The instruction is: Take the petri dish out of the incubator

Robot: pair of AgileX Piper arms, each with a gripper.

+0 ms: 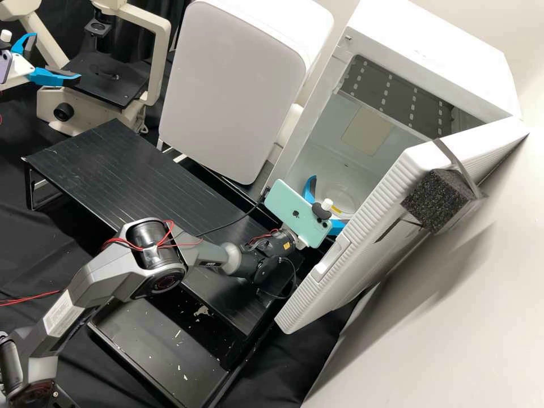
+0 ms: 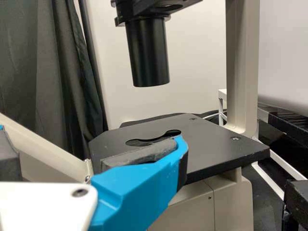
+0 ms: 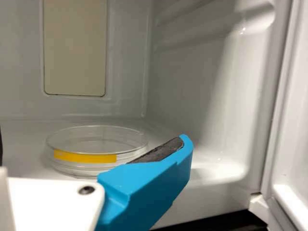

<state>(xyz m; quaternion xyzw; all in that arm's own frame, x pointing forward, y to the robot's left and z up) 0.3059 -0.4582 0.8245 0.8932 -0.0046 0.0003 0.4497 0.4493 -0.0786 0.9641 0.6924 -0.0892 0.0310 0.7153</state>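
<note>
well, the petri dish (image 3: pixel 96 150) sits on the floor of the white incubator (image 1: pixel 436 51) at three o'clock, near the spread right gripper (image 1: pixel 328 201); the left gripper (image 1: pixel 57 57) gapes at ten, the ridged black platform (image 1: pixel 113 164) lies at nine, the pale wall (image 1: pixel 481 317) at four.

Pale wall (image 1: pixel 493 283) and dark cloth around a black desk (image 1: pixel 113 164).
Off to the right claw's (image 1: pixel 329 199) right side, wall brightest high up and greyer lower down, with a soft dark shadow across; back from the same claw, desk with fine parallel lines along the top, and lower down a black panel (image 1: pixel 153 351) flecked with pale specks; below the left claw (image 1: pixel 56 56), rumpled black cloth (image 1: pixel 20 226); beyond the left claw in the left wrist view, a dark pleated curtain (image 2: pixel 38 57) beside a smooth, evenly lit cream back wall (image 2: pixel 197 72).
</note>
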